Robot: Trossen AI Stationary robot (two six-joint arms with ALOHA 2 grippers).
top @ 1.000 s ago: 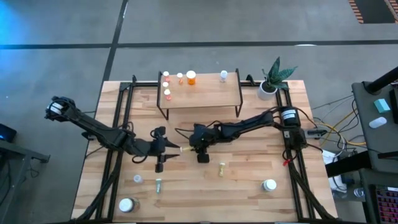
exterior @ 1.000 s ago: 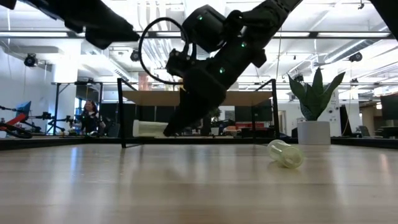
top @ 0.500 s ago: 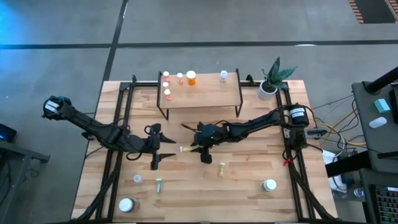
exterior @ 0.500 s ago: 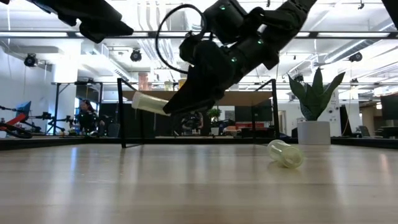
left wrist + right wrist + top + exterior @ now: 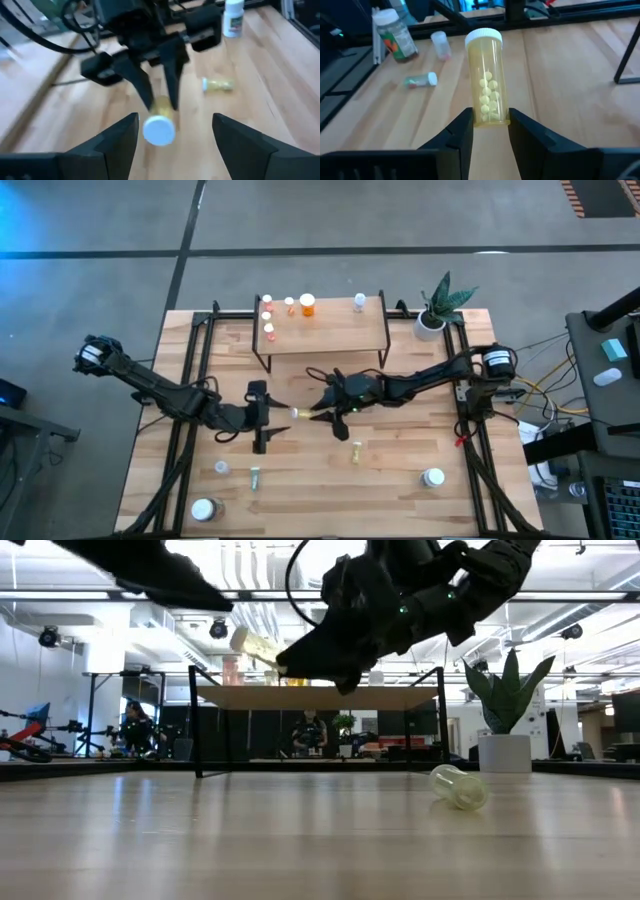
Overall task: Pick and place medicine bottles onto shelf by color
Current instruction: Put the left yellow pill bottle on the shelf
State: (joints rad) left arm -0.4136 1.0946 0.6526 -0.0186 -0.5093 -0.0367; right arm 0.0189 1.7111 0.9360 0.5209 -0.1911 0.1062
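Your right gripper [image 5: 490, 131]: fingers clamped on the base of a yellow pill bottle [image 5: 486, 75], carried clear of the table, ready for the shelf [image 5: 325, 328]. Your left gripper [image 5: 262, 418]: fingers apart, waiting nearby over the table [image 5: 400, 480].

**Yellow pill bottle held above the table, others on shelf and tabletop**

A yellow translucent pill bottle [image 5: 486, 77] with a white cap and pale pills inside is tilted cap end up in the air, clamped at its base by the right gripper [image 5: 316, 414], cap pointing toward the left arm. The low light-wood shelf on thin black legs [image 5: 340, 335] is carrying five orange or red white-capped bottles [image 5: 268, 308] clustered at its left end, and a clear white-capped vial [image 5: 360, 302] standing apart to the right. A second yellow bottle [image 5: 357, 450] is lying on its side on the tabletop. A white-capped green bottle [image 5: 205, 508] is standing near the front left corner.
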